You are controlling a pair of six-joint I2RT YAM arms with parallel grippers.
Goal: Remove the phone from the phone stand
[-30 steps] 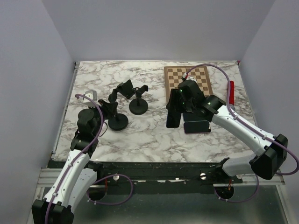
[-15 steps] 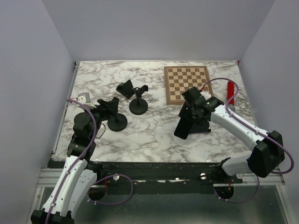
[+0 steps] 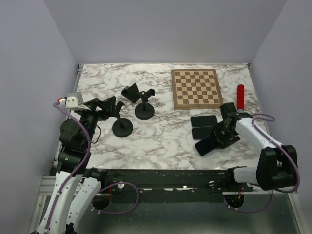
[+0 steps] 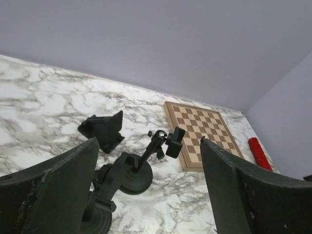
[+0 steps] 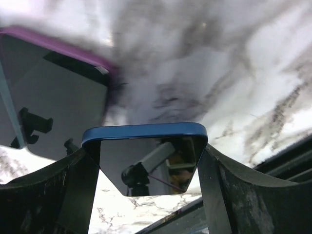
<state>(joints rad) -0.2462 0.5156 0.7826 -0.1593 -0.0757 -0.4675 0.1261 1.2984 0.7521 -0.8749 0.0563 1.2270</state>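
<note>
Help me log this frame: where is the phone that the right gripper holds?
Top view, right side: the phone is held in the right gripper, toward the near edge, just nearer than two other phones lying flat by the chessboard.

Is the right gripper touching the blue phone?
Touching. In the right wrist view, the right gripper has both fingers flush against the sides of the blue phone.

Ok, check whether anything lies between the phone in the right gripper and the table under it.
Nothing visible does. The right gripper holds the phone over bare marble table; a pink-cased phone and a second phone lie just beyond it, not beneath.
</note>
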